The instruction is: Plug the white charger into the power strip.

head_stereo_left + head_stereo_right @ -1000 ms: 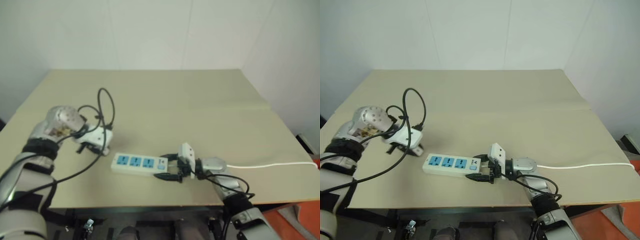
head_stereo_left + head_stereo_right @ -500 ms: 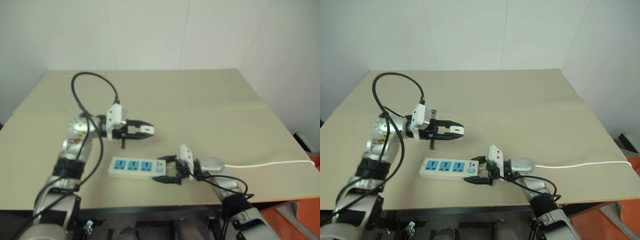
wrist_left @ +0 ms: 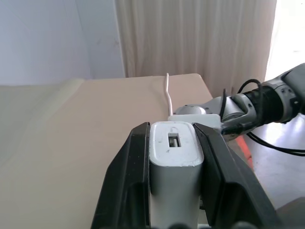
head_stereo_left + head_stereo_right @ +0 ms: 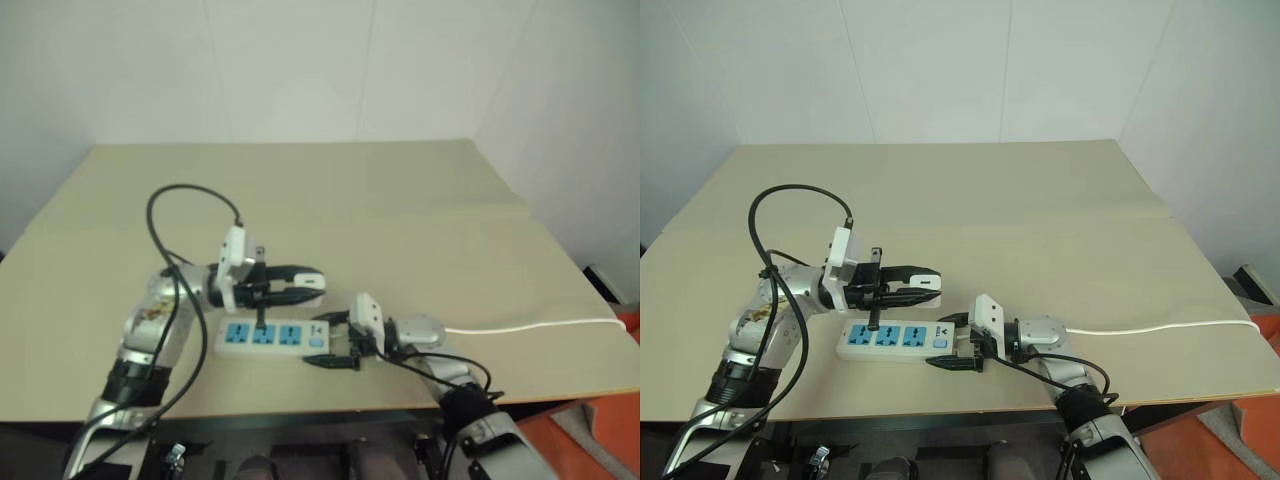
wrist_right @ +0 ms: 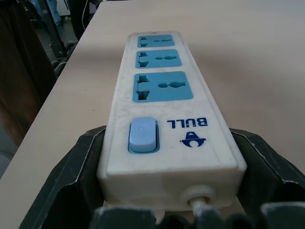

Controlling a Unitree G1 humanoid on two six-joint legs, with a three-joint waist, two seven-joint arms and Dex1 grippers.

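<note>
A broad tan table [image 4: 1040, 200] with a matte top carries the scene, a faint seam crossing its surface toward the right side. The power strip [image 4: 898, 341] lies flat on it near the front edge, its three blue socket faces turned upward. Its thin white cord [image 4: 1160, 327] trails across the tabletop to the right edge.

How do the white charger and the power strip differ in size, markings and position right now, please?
The white charger is a short block, while the power strip is a long bar. The charger is plain white with a small slot in its end face; the strip carries three blue socket faces and a blue switch. The charger is held above the table between the left gripper's fingers; the strip lies flat, its switch end between the right gripper's fingers. Both are white plastic.
</note>
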